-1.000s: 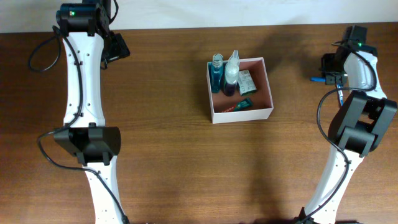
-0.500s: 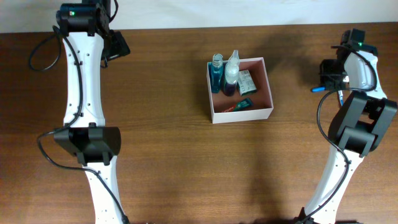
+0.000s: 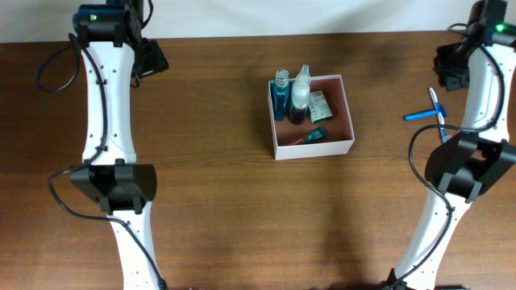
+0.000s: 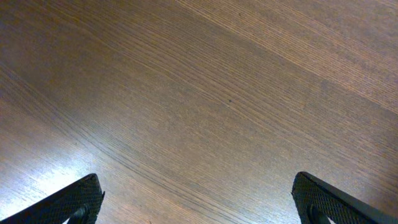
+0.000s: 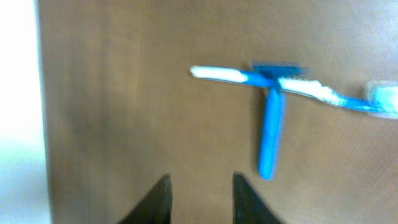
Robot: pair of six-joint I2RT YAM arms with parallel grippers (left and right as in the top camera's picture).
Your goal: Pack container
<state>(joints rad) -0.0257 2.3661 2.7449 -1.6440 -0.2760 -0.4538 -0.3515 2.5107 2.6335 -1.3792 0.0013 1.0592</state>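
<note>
Black right hand [image 5: 200, 198]: fingers slightly apart, nothing between them, over bare bench [image 5: 112, 124]; just ahead lies a blue razor [image 5: 270, 134], handle's long axis pointing back toward the hand; toothbrush [image 5: 298, 90] crosses it at the head, forming a T; container [image 3: 316, 149]: mid-bench, well apart to that hand's left, holding a blue bottle [image 3: 280, 95], spray bottle [image 3: 301, 90] and packet [image 3: 320, 105]; left hand [image 4: 196, 190]: fingers wide apart, empty, far off; right arm judged nearer both loose pieces.

Dk brown wood-grain table [image 3: 234, 234], white strip [image 3: 242, 16] at far edge, soft glare
</note>
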